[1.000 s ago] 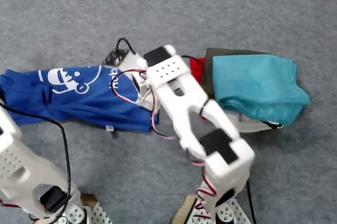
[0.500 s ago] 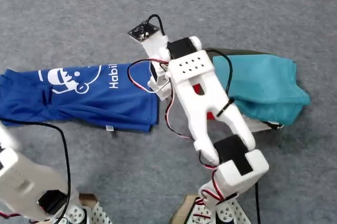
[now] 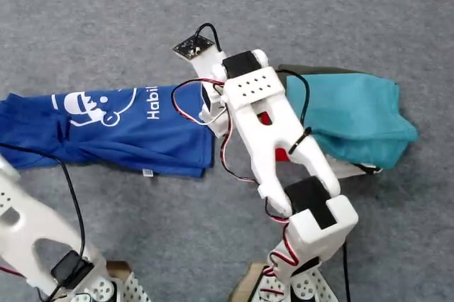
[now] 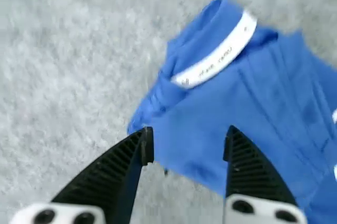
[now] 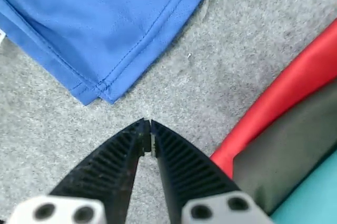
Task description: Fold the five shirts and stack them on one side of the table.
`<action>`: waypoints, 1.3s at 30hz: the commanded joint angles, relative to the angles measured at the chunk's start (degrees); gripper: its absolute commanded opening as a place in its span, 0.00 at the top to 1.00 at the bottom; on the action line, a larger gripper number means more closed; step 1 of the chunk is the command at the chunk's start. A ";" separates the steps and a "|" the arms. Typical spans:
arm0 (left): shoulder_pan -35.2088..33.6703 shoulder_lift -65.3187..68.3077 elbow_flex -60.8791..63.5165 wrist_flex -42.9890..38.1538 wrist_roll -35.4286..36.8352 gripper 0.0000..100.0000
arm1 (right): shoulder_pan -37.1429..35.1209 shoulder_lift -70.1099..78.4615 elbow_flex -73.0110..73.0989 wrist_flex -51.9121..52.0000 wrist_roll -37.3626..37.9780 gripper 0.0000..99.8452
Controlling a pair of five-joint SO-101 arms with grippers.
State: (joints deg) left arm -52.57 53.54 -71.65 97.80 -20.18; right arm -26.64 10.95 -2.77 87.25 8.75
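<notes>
Grey felt covers the bench [image 3: 319,25], and four of the shirts look already dealt with, so the step in hand seems to be the fifth one.

At the near left stands the left arm [image 3: 28,231]. Its claw [image 4: 188,137] is spread wide and holds nothing. It hangs over the neck end of the blue shirt [image 3: 106,132], with the white-taped collar [image 4: 216,56] just beyond the tips.

That shirt lies flat as a long band across the left half of the bench, printed side up. It appears folded lengthwise but not yet crosswise.

Next comes the right arm [image 3: 269,132], stretched over the middle of the bench. Its claw [image 5: 147,129] is pinched shut on nothing, above bare felt between the blue shirt's hem corner and the pile.

At the right is the pile: a teal shirt [image 3: 347,118] on top, a dark shirt [image 3: 312,70] and a red shirt [image 5: 284,77] under it, and a white one [image 3: 340,167] peeking out at the near edge.

As I judge it, the next move calls for the left claw to drop and nip the collar end. The right claw must open before it can take or pin the hem. Then the band can be doubled over and carried to the pile.
</notes>
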 commanded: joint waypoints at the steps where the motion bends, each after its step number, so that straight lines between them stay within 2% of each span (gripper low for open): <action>1: 0.62 4.44 -13.10 1.23 -0.35 0.76 | 1.10 -0.13 -0.66 0.26 -0.44 1.00; 4: 0.53 7.52 -15.38 0.79 -0.70 0.76 | 1.10 -0.13 -0.40 0.53 -0.44 1.00; 9: -0.35 10.42 -15.74 -6.07 -0.35 0.76 | 1.10 -0.48 -0.31 0.62 -0.44 1.00; 12: -0.44 12.79 -15.38 -7.38 -0.53 0.76 | 1.10 -0.48 -0.31 0.62 -0.44 1.00; 16: -0.62 17.10 -13.45 -7.30 -0.44 0.76 | 1.10 -0.48 -0.31 0.62 -0.44 1.00; 24: -0.44 20.09 -12.84 -6.86 -0.62 0.84 | 1.10 -0.48 -0.40 0.62 -0.44 1.00; 29: 0.97 20.09 -13.27 -4.31 -0.70 0.98 | 1.10 -0.48 -0.57 0.62 -0.44 1.00; 39: 0.26 17.63 -16.53 0.35 -0.35 0.98 | 1.10 -0.31 -0.66 0.26 -0.44 1.00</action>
State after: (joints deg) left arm -51.16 73.67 -85.36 95.25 -20.26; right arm -26.64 10.95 -2.77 87.43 8.75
